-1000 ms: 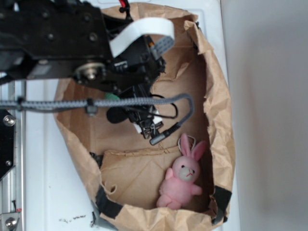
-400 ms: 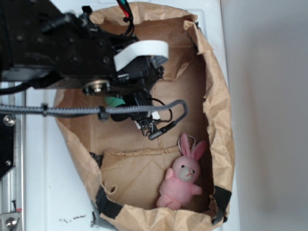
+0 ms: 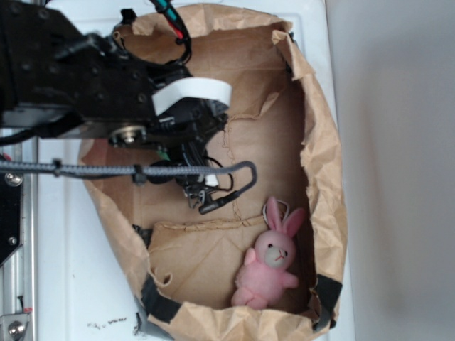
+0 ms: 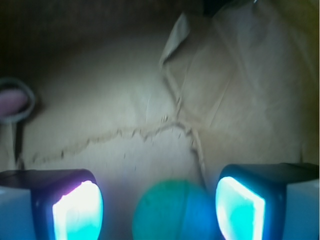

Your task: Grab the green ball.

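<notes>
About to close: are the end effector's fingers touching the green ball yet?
Apart. The wrist view shows the green ball between the end effector's two fingers, with brown paper showing in a gap on each side.

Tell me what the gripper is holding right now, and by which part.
Nothing yet. In the wrist view the green ball sits between the open fingers of the gripper, with gaps on both sides, so no hold is made.

Green ball (image 4: 172,211) between end effector (image 4: 160,207) fingers (image 4: 77,210)
</notes>
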You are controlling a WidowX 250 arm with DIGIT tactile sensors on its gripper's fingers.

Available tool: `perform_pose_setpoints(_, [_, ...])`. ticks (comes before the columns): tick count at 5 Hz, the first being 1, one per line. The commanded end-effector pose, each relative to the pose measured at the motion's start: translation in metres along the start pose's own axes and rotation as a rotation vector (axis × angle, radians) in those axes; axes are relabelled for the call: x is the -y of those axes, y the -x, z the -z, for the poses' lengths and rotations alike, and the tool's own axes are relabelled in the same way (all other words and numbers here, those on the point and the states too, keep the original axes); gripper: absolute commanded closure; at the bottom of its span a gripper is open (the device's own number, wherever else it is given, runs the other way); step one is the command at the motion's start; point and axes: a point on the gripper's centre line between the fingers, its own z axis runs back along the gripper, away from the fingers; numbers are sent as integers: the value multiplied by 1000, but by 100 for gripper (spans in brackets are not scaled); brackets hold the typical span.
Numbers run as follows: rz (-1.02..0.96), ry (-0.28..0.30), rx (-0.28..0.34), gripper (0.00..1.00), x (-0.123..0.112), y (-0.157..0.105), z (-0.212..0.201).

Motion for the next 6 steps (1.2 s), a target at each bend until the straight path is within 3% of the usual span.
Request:
perform_pose_setpoints(1, [0, -15, 57, 0, -23, -12, -12])
perform_pose_setpoints(3, [12, -21, 39, 0, -17, -5, 1])
perform_pose_setpoints(6, [34, -60, -22, 0, -26, 24, 4])
